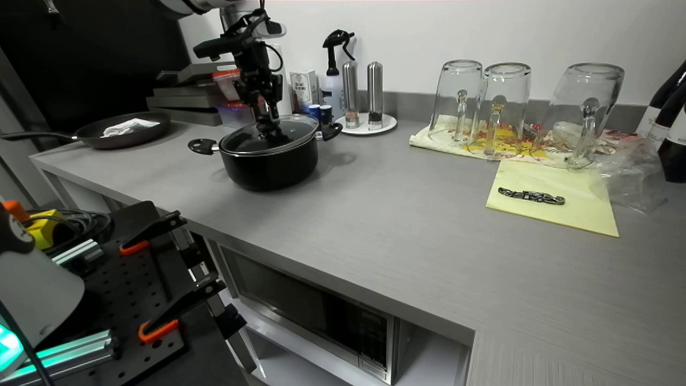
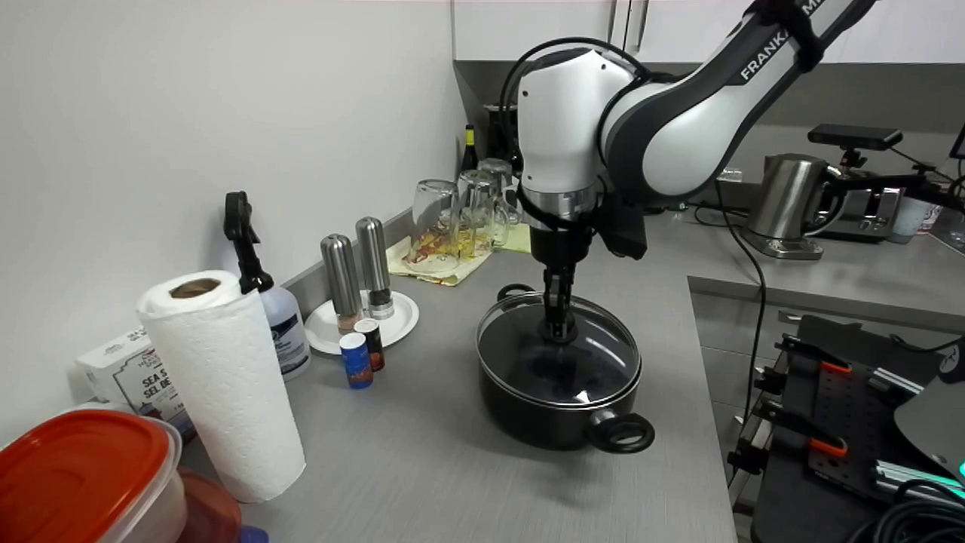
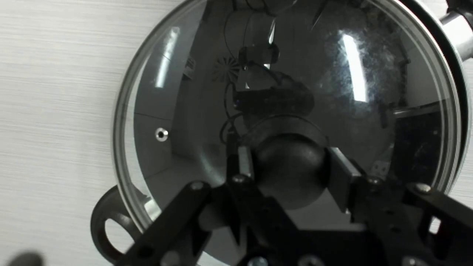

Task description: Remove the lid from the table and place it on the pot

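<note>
Atop the lid (image 2: 558, 371), gripper (image 3: 290, 162) looks clamped on the black knob (image 3: 290, 181), contact both sides. Lid is off the table (image 1: 386, 230) and over the pot (image 1: 270, 172), roughly lined up; wrist view shows a strip of pot past it on the right, so can't tell if it's fully seated. Bulk of the job done; remaining, I'd say: square up, release, retreat.

Three upturned glass mugs (image 1: 506, 99) stand on a patterned cloth (image 1: 420, 139); near them, a dark linked strip (image 1: 531, 196) lies on a yellow sheet (image 1: 568, 219). Two metal mills (image 1: 375, 88) share a white plate (image 2: 404, 313), two small shakers (image 2: 356, 363) just beside it. A frying pan (image 1: 91, 137) holds a crumpled white wad (image 1: 130, 127).
</note>
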`<state>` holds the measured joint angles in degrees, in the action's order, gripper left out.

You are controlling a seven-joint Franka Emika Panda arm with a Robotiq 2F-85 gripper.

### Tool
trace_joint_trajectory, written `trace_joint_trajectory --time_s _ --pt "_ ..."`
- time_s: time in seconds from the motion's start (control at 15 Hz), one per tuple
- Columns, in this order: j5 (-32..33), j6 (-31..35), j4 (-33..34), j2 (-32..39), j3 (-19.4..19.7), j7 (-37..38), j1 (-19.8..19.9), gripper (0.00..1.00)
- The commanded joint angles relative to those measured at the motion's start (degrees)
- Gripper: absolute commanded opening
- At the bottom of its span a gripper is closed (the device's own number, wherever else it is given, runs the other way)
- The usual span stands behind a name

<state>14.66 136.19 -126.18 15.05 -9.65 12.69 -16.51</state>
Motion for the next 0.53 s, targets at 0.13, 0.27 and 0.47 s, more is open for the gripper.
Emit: trace_joint_trajectory --time_s 0.13,0.27,0.47 --pt "0.42 -0.98 -1.62 -2.55 -0.09 1.18 -0.56 0.25" --pt "0.18 -0.9 -1.86 -2.62 -0.19 0.98 -0.52 0.25" --pt "-0.43 -0.77 -1.94 -2.59 -0.46 0.41 -0.42 0.25"
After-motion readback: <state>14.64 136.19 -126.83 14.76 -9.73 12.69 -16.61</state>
